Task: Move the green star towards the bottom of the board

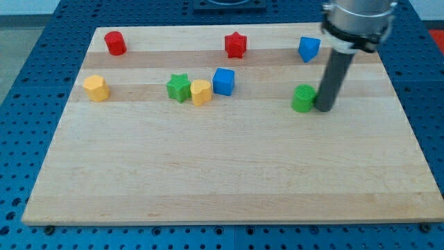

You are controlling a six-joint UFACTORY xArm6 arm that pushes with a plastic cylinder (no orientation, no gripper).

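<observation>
Small, rigid, light green star (178, 87), likely sliding easily on smooth desk (222, 173); best pushed from its top edge; my tip (324, 108) well right of star, touching the green cylinder, no hand to clench.

The arm enters from the view's top right, where its grey metallic wrist housing (357, 21) is cut off by the upper edge. A dark band rings the base of that housing. From it a straight dark rod (334, 75) drops downward, leaning slightly toward the view's left as it descends. My tip (324, 108) sits at the rod's lower end, down at the counter (229, 180), in the right half of the view. It lies just beside the green block (302, 98), on that block's right, apparently touching it.
</observation>
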